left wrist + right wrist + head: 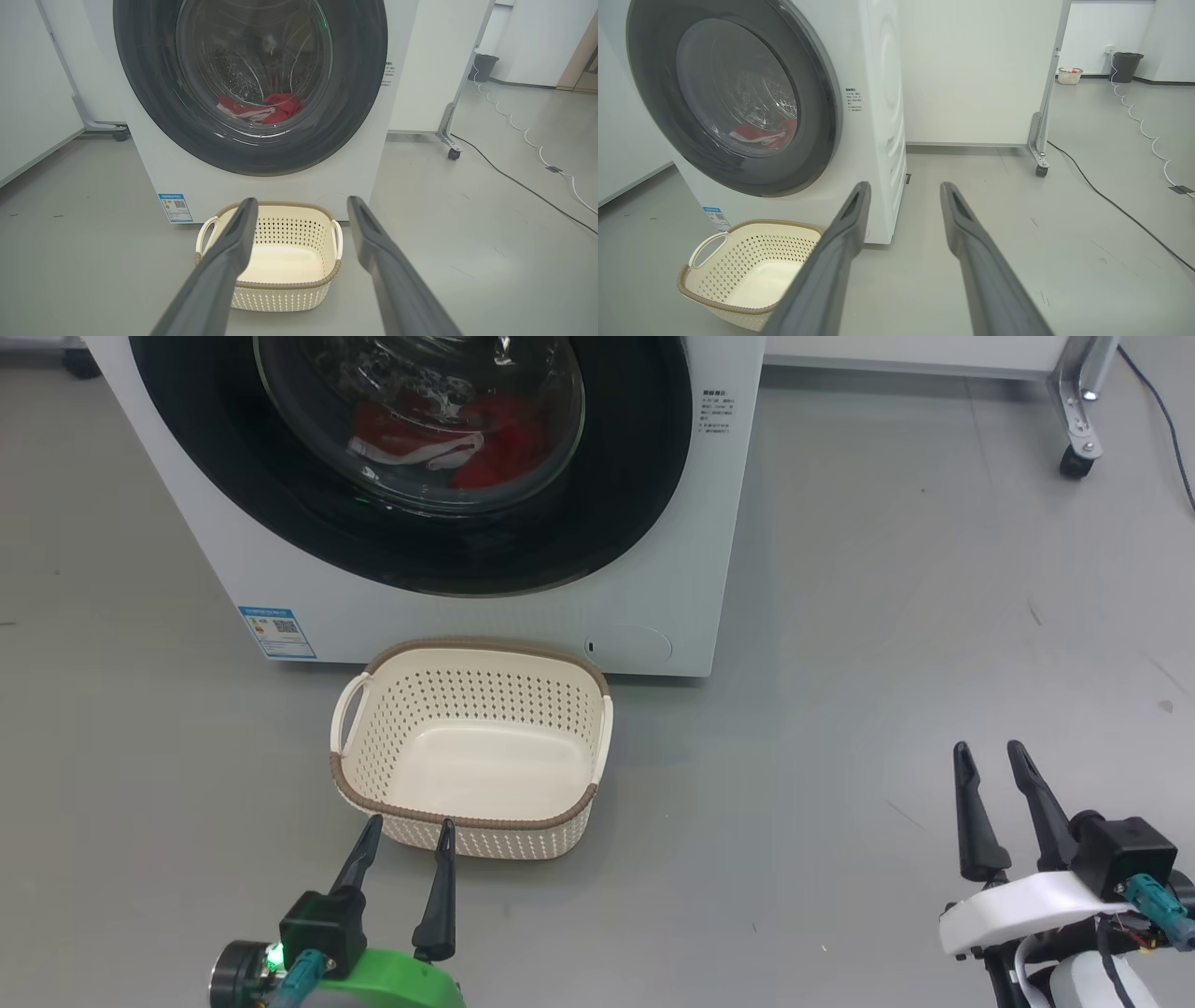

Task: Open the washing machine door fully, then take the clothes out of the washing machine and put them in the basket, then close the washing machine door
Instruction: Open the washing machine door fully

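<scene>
One white washing machine (467,625) stands on the grey floor (840,709), its black-rimmed washing machine door (607,504) shut, with the red clothes (495,448) behind the glass. The cream basket (467,649) sits on the floor just before the machine's front edge. The left gripper (411,823) hangs by the basket's near rim, fingers wide apart, holding nothing; the right gripper (988,749), well off to the basket's right, stands parted too, touching nothing.
</scene>
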Robot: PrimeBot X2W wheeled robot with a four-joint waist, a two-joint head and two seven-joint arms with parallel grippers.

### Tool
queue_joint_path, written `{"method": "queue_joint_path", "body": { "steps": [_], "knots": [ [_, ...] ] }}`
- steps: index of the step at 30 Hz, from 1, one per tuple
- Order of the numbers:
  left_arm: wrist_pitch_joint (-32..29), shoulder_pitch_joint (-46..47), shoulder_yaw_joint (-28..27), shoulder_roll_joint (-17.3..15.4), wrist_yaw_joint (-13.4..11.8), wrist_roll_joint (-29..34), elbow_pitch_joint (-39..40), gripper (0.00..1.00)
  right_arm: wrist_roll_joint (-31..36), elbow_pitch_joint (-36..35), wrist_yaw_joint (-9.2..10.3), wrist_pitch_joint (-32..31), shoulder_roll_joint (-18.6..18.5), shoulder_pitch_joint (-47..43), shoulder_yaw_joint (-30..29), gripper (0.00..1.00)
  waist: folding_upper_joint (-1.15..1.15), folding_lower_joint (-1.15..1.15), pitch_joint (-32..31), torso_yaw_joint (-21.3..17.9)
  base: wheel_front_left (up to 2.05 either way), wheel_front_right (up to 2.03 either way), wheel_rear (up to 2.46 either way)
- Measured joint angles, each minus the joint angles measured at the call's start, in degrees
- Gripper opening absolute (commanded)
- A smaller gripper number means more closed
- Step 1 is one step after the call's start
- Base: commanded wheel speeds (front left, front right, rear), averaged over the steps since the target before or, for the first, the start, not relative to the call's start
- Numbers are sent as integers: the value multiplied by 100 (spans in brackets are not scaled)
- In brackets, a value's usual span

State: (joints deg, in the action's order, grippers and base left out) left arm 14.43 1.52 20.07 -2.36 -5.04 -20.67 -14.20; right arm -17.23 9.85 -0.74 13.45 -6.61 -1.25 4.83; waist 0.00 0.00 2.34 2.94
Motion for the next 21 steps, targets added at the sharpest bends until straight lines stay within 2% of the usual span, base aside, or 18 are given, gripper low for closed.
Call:
{"method": "queue_joint_path", "body": {
  "steps": [1,2,11,17,21],
  "knots": [
    [0,29,10,0,-4,0,8,100,-46,-33,-38,0,1,41,-16,5,0,0,34,13,0,0,0],
    [0,59,21,-1,-4,0,23,100,-94,-57,-69,2,2,90,-31,0,0,0,70,25,0,0,0],
    [0,317,233,-2,-31,-20,204,100,-611,-230,-290,-58,-108,724,-352,0,0,0,502,160,0,0,0],
    [0,598,414,-1,-47,-108,354,100,-1359,-343,-421,-369,-172,1368,-747,0,0,0,867,290,0,0,0],
    [0,760,471,-2,-65,-151,419,100,-2081,-374,-449,-692,-162,1898,-1072,0,0,0,1127,392,0,0,0]
  ]
}}
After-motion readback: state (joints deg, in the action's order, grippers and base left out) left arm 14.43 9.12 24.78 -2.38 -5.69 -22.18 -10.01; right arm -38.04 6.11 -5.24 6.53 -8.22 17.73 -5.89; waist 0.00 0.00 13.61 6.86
